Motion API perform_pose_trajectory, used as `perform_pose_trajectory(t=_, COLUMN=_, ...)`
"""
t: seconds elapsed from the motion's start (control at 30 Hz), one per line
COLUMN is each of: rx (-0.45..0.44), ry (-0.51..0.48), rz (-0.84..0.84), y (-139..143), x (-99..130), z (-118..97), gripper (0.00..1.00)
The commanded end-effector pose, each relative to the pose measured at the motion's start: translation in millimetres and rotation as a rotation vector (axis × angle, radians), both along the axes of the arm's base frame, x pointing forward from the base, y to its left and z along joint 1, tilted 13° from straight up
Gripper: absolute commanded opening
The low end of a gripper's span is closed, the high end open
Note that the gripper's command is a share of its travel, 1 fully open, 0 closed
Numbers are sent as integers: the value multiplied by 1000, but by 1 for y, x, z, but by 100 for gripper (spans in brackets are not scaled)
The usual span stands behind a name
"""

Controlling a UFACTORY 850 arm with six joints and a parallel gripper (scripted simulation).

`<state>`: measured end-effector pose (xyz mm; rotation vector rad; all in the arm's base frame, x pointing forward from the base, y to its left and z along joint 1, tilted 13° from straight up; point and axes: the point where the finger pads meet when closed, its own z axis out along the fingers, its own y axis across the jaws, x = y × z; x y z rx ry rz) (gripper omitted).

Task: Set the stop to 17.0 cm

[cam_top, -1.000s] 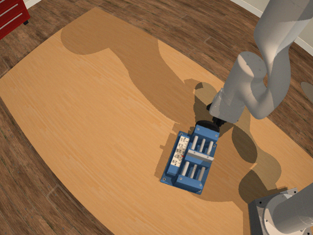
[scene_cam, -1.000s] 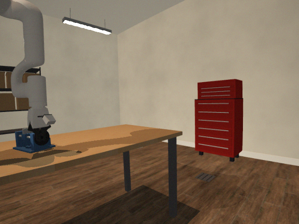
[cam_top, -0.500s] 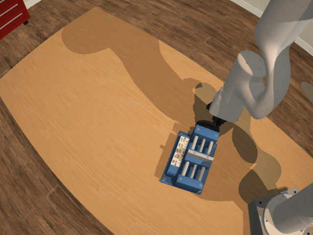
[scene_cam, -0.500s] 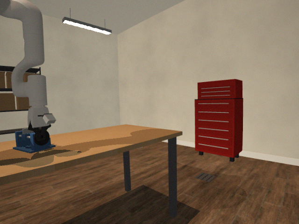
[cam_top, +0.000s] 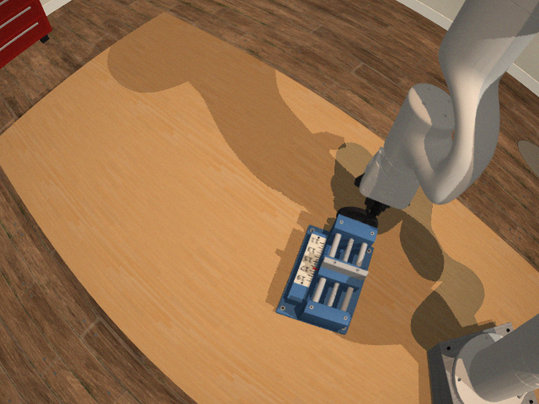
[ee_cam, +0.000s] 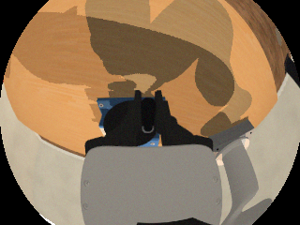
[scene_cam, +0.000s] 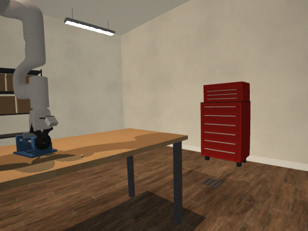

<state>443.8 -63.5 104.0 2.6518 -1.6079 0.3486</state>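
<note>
Jaws are pinching the handwheel's dark knob (ee_cam: 148, 113), as far as I can judge: in the wrist view the gripper (cam_top: 375, 207) (scene_cam: 41, 130) (ee_cam: 147, 98) has a finger on each side of it, with only a narrow gap. The handwheel (cam_top: 348, 212) (scene_cam: 44, 143) (ee_cam: 118, 123) is on the end of the blue fixture (cam_top: 357, 224) (scene_cam: 21, 147) (ee_cam: 109, 104), and the stop (cam_top: 344, 266) (scene_cam: 29, 135) is the pale bar across the rods, around mid-travel.

From the top view I'd put the red pointer (cam_top: 315, 268) close to the 17 on the scale (cam_top: 310, 259), maybe a touch to the 15 side. Can't read the small ticks well enough to swear to it.

So the step in hand looks like the final trim. If it really is short, I'd nudge the wheel in tiny arcs towards the 19 side, pausing to check the pointer each time. Swing the knob along the wheel's own circle; pulling straight across could bind it or let it slip out.

Once it's on 17.0, stop dead, open wide without twisting, then back off clear of the knob and rim. Brushing either on the way out could spoil the setting.

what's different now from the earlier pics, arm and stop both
The arm's wrist end has risen slightly. Nothing was newly taken hold of or let go: the jaws are still shut on the handwheel. The stop plate and red pointer show no visible shift, and the blue base stayed put.
</note>
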Motion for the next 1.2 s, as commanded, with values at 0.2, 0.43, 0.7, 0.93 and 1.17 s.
perform_pose_trajectory(t=0.2, rx=1, ry=2, rz=0, y=2, x=4, z=6, gripper=6)
perform_pose_trajectory(t=0.43, rx=1, ry=2, rz=0, y=5, x=7, z=10, gripper=6)
perform_pose_trajectory(t=0.7, rx=1, ry=2, rz=0, y=12, x=18, z=15, gripper=6)
perform_pose_trajectory(t=0.93, rx=1, ry=2, rz=0, y=22, x=41, z=8, gripper=6)
perform_pose_trajectory(t=1.17, rx=1, ry=2, rz=0, y=24, x=52, z=-9, gripper=6)
